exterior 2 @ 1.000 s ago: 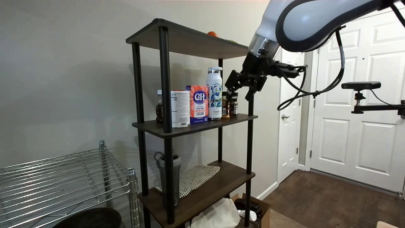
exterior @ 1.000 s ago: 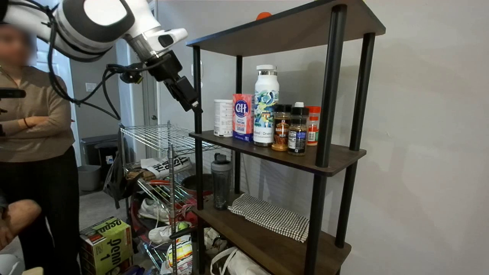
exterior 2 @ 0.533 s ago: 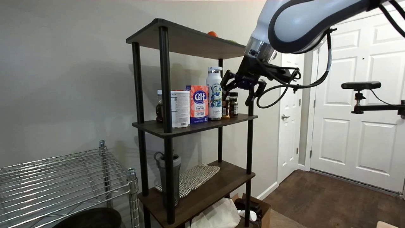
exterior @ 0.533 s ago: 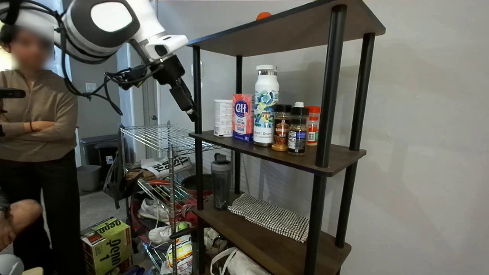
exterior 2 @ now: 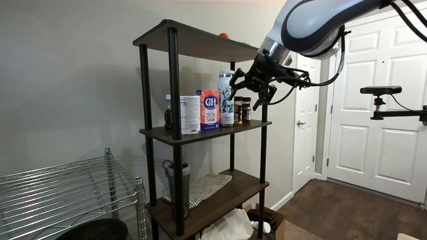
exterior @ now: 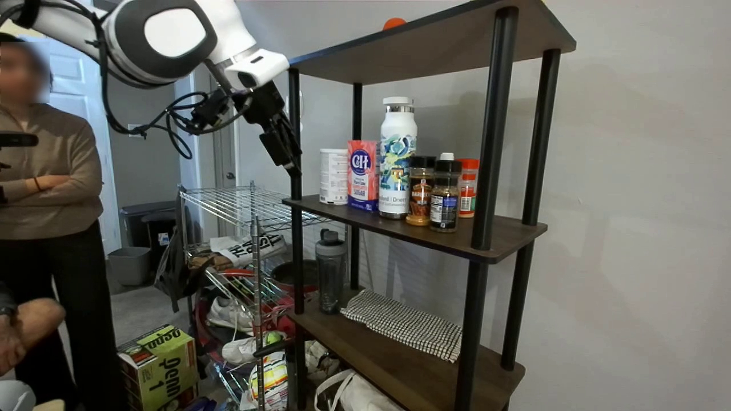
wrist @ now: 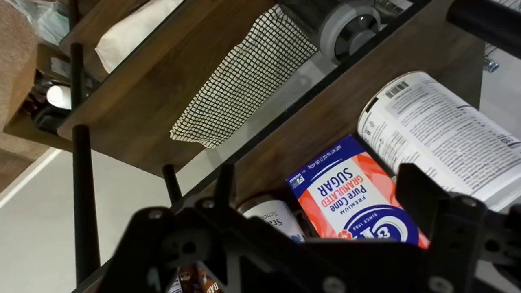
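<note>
My gripper [wrist: 320, 181] stands open in the wrist view, with nothing held between its fingers. Both exterior views place the gripper [exterior: 293, 170] [exterior 2: 243, 102] at the front of the dark middle shelf [exterior 2: 163, 135]. A pink and blue sugar box [wrist: 346, 187] [exterior 2: 210, 110] appears between the spread fingers in the wrist view, farther away than they are. To one side of it stands a white canister [wrist: 439, 134] [exterior: 333, 177]; on its other side is a tall white patterned bottle [exterior: 398, 148] [wrist: 268, 213]. Dark-capped spice jars [exterior: 421, 194] stand beyond the bottle.
Black posts [exterior 2: 263, 153] frame the shelf's front near the gripper. Below are a grey shaker [exterior: 331, 274] and a checked cloth [exterior: 402, 322]. A wire rack [exterior 2: 66, 190] adjoins the shelf. A person [exterior: 51, 177] stands behind the arm. A camera [exterior 2: 380, 90] sits on a mount.
The arm has shifted a little and the wrist has turned, so the fingers sit at a different angle before the shelf. Cables swung with it. The items on the shelf have not moved.
</note>
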Robot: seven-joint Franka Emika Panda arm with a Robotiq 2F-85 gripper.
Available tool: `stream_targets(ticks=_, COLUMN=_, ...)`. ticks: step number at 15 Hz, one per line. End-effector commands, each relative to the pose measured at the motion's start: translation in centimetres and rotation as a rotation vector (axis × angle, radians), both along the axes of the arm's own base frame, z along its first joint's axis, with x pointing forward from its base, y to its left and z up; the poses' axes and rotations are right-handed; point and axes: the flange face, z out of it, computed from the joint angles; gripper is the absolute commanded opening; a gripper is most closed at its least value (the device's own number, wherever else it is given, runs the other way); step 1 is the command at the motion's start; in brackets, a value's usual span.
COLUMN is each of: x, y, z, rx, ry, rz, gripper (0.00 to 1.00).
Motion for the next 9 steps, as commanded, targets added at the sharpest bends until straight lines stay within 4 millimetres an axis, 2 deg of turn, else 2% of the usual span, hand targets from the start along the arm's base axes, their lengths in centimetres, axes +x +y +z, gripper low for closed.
stream_targets(ticks=1, x=-0.02, y=0.13, z=0.06, rx=-0.002, ry=0.0, rz=0.008, gripper=1.0)
stream_targets(ticks=5, x=0.29, y=-0.16, z=-0.3, rx=0.035, ry=-0.008, rz=-0.044, gripper=1.0)
stream_targets(ticks=9, x=0.6, y=-0.22, z=-0.54, rx=0.153, ry=0.009, rz=-0.145, gripper=1.0)
